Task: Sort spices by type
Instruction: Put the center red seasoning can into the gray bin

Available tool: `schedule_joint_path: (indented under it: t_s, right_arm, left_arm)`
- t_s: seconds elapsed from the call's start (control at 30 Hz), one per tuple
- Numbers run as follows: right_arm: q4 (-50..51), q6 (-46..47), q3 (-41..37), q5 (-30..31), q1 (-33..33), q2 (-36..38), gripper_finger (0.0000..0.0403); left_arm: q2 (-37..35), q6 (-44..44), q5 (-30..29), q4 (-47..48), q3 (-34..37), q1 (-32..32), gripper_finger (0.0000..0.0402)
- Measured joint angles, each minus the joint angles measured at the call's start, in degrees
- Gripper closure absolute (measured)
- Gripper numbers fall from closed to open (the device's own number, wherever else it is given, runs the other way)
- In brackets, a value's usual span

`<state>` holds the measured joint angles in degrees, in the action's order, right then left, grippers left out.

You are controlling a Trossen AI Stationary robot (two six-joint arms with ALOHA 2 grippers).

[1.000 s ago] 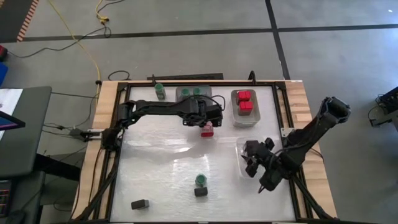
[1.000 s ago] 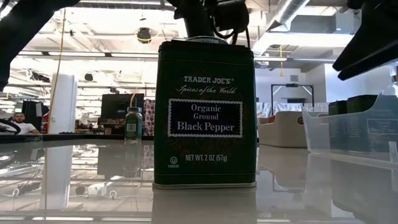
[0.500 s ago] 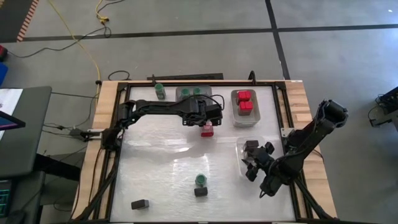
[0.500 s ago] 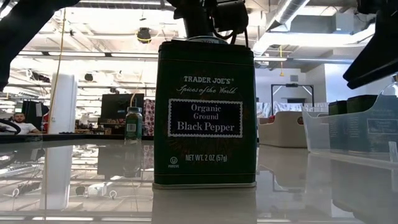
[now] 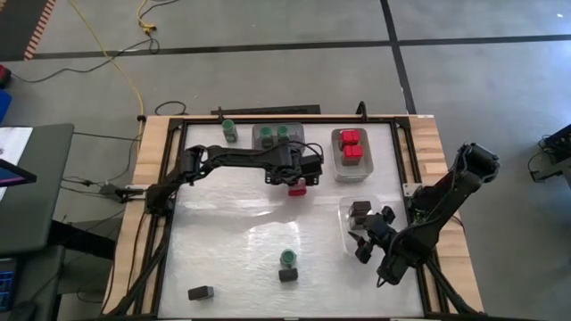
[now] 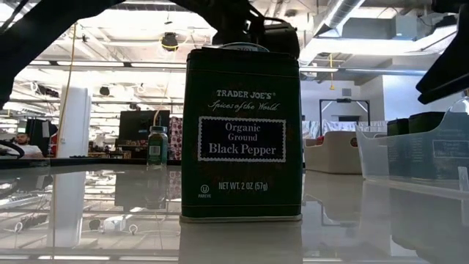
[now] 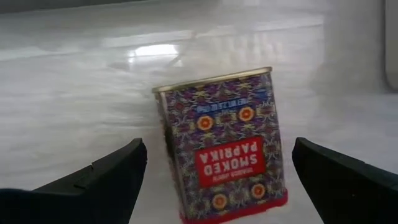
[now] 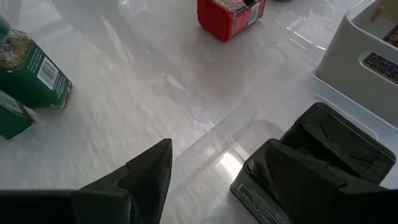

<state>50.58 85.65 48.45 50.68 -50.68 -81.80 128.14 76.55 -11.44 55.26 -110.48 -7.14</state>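
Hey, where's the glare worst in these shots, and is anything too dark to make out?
Low view: the bright room behind backlights the black pepper tin, though its label stays readable, and the arms above are plain silhouettes. Left wrist view: a ceiling-light streak glares on the table behind the smoked paprika tin. Right wrist view: bright reflections on the clear tray. High view: evenly lit.

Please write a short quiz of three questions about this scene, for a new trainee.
1. True or false: the left tool is open around the paprika tin.
2. What does the tray beside the left tool hold? A) red-topped tins B) green jars C) black tins
3. Fill in: the tin nearest the low camera reads Black ______.

Key: 1 true; 2 A; 3 Pepper.
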Motion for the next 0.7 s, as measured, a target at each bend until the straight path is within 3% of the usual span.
schedule_joint_path:
  t_s: [0.7]
  right_arm:
    - [0.2,-0.2,0.0,0.0,0.0,0.0,0.0117]
  left_arm:
    - [2.3,-2.4,0.8,-0.6,0.0,-0.4,0.0029]
